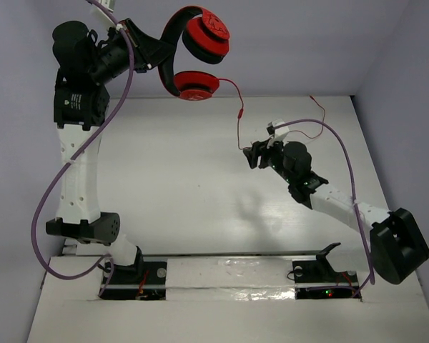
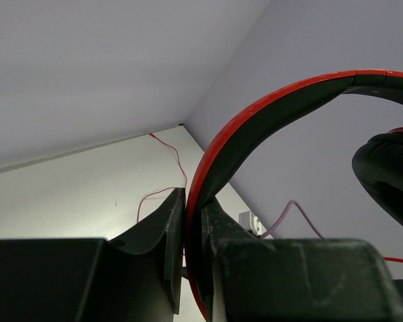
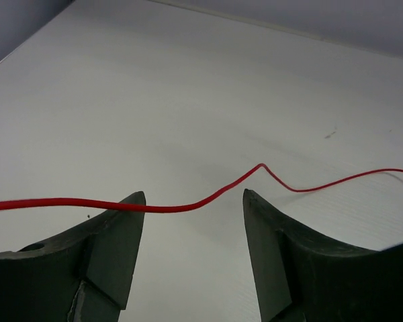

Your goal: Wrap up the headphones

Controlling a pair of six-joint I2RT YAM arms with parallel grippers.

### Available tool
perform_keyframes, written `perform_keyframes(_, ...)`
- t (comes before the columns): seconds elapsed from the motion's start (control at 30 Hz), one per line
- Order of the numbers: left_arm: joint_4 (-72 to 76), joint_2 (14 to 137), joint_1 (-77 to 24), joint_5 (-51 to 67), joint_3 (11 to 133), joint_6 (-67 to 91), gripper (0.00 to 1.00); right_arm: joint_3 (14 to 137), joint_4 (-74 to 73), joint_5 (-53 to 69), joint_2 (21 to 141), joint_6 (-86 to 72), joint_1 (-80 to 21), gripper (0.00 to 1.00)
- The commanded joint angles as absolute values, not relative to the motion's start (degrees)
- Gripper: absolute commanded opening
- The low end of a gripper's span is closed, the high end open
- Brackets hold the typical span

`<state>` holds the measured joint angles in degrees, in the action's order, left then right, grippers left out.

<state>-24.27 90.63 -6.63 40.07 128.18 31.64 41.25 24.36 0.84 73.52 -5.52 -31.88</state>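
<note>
Below the headphones, gripped by the headband in the left end effector, the cable hangs free for winding. The right end effector hovers there, jaws wide.

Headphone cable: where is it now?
In the top view, the red cable hangs from the headphones held high by the left gripper, drops centre-right, and runs across the fingertips of the open right gripper.

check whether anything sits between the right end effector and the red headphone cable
Nothing visible does. In the right wrist view the open right end effector has the cable running straight across the gap between its fingers, with only bare table beyond.
</note>
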Motion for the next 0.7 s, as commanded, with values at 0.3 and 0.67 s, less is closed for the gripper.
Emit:
perform_keyframes(0.3, -17.4, 86.2, -6.3, 43.5, 126.8, 35.0, 0.0, 46.1, 33.0, 1.9, 80.3, -0.8, -32.0, 0.77)
perform_keyframes(0.67, -15.0, 84.6, -6.3, 46.8, 120.6, 37.0, 0.0, 47.8, 50.2, 3.9, 88.0, 0.3, -32.0, 0.66)
